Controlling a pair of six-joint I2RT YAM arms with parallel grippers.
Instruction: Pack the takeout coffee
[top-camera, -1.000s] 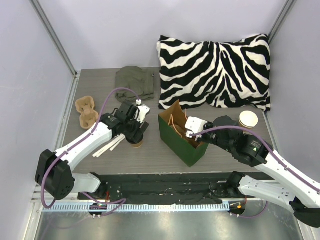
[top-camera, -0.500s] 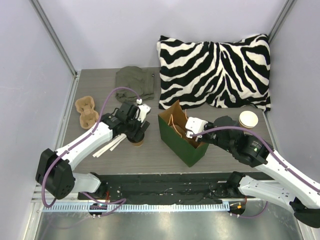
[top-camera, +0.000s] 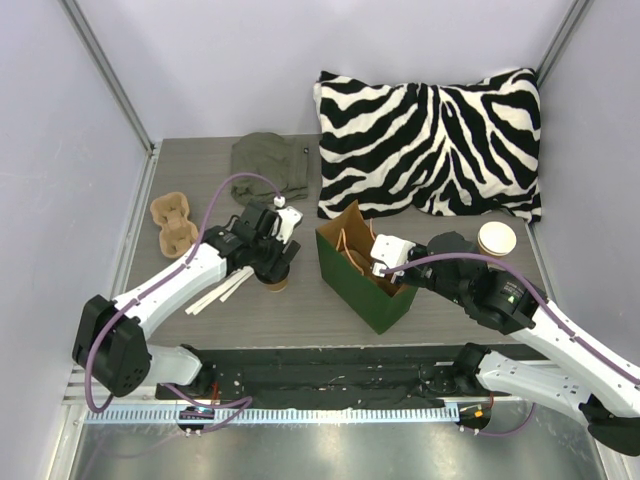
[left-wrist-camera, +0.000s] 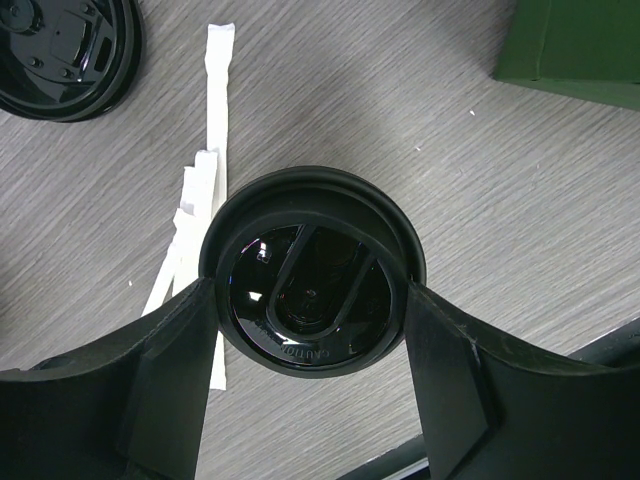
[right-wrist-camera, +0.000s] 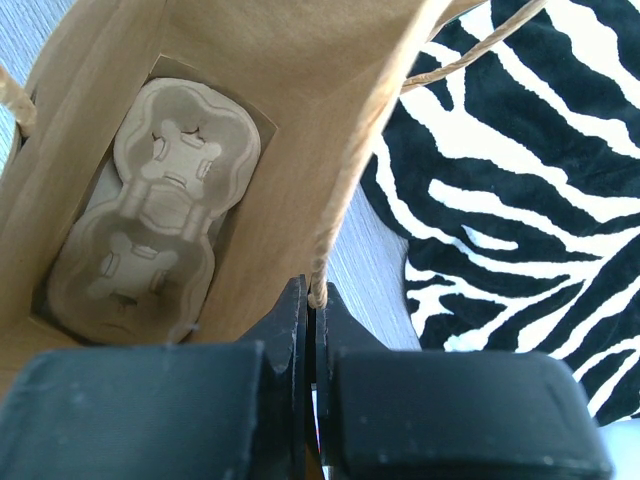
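We see the small tan kraft-paper takeout coffee cup (left-wrist-camera: 312, 270) with round black plastic lid upright on the grey wood-grain table (top-camera: 300, 312), left of the green paper bag (top-camera: 362, 292), the left gripper (left-wrist-camera: 310, 300) apparently clamped on its lid. The right gripper (right-wrist-camera: 311, 300) pinches the bag's rim; a tan pulp tray (right-wrist-camera: 150, 210) lies inside.

Grey wood table (top-camera: 305, 312). Far R: zebra pillow (top-camera: 430, 145); far ctr: olive cloth (top-camera: 270, 165). L: pulp tray (top-camera: 172, 225). Ctr: green bag (top-camera: 362, 287), upright. Coffee cup (left-wrist-camera: 310, 275) L of bag, white sticks (top-camera: 215, 293) beside. R: lidless cup (top-camera: 497, 238).
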